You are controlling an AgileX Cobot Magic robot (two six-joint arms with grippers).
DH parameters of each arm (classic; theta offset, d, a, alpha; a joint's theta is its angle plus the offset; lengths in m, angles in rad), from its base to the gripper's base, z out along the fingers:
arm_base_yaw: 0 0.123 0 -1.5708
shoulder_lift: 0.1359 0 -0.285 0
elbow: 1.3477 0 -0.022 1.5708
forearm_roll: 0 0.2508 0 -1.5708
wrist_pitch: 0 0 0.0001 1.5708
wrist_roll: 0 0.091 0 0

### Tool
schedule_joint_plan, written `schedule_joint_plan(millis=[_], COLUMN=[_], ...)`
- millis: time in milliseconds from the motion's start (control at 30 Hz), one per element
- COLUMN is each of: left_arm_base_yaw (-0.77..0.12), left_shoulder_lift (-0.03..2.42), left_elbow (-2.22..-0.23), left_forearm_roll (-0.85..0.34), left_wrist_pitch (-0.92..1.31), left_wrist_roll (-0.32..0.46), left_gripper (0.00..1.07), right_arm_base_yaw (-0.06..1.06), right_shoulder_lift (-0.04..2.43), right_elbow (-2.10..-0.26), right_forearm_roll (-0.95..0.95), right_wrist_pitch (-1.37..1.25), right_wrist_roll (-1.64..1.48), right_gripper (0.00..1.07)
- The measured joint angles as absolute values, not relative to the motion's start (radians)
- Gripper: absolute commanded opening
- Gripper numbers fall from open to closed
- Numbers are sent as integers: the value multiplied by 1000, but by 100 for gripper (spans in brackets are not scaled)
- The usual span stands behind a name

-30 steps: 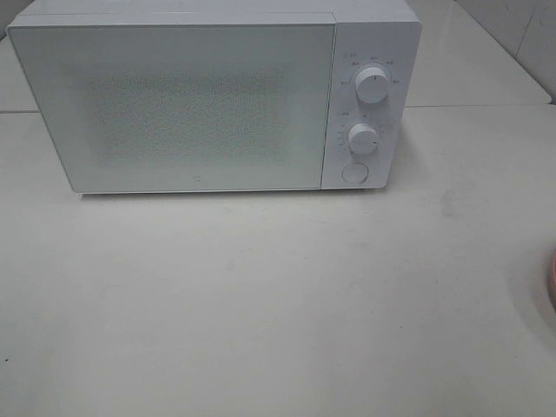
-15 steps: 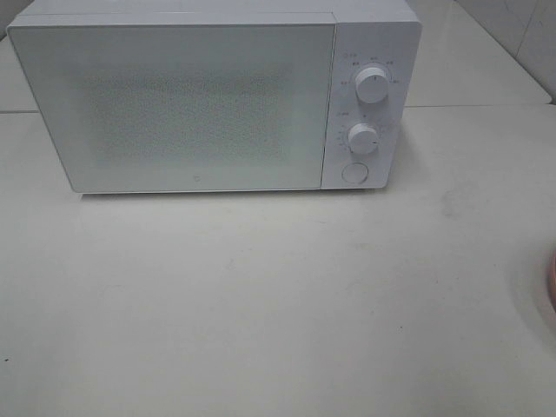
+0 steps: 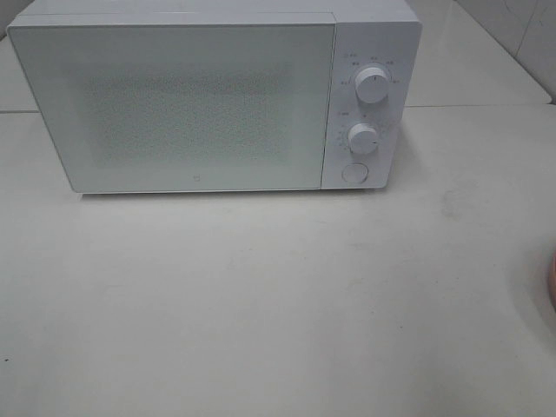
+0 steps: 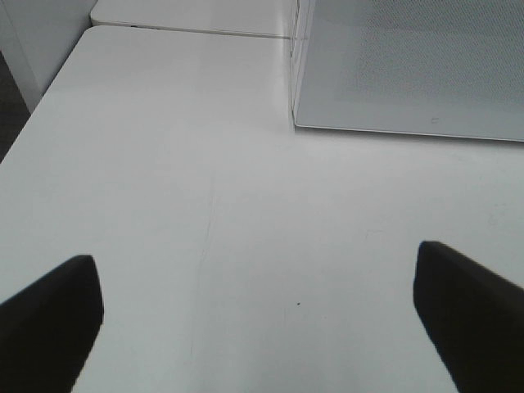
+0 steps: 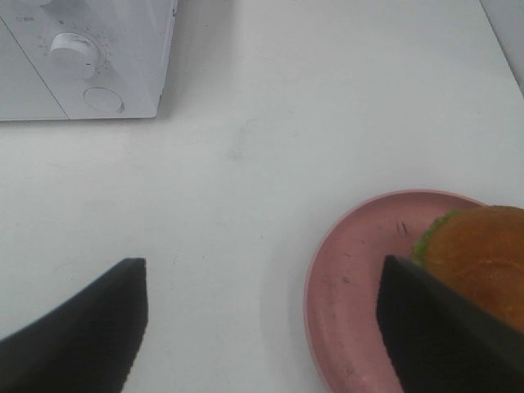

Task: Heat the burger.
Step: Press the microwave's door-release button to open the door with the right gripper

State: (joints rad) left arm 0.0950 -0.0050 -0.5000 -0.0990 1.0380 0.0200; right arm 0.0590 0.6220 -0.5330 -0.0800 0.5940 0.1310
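Note:
The burger (image 5: 483,254), a golden-brown bun over green lettuce, sits on a pink plate (image 5: 352,278) in the right wrist view and is cut off by the picture's edge. My right gripper (image 5: 262,327) hangs open above the table, one finger (image 5: 442,336) overlapping the plate and the burger's side, the other (image 5: 82,336) over bare table. Nothing is gripped between them. My left gripper (image 4: 258,319) is wide open over bare tabletop near the microwave's front corner. Neither gripper shows in the exterior high view, where only a sliver of the plate (image 3: 552,278) appears.
A white microwave (image 3: 217,95) stands at the back of the table with its door (image 4: 409,65) shut. Two dials (image 3: 371,84) and a round button (image 3: 354,172) are on its right panel. White tabletop (image 3: 261,304) spreads in front of it.

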Motion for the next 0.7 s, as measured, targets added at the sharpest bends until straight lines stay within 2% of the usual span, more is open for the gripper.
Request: schedule_joint_plan(millis=[700], left_arm_base_yaw=[95], left_shoulder_lift=[-5], left_elbow=[-500], left_forearm_roll=[-99], left_wrist_pitch=[1038], left_wrist_roll=[20], left_gripper=[98], right_arm_base_yaw=[59], right_shoulder_lift=[973], right_elbow=[-533], right_forearm_roll=[-80], right_wrist_pitch=[185], right_wrist_roll=[131], right_gripper=[75])
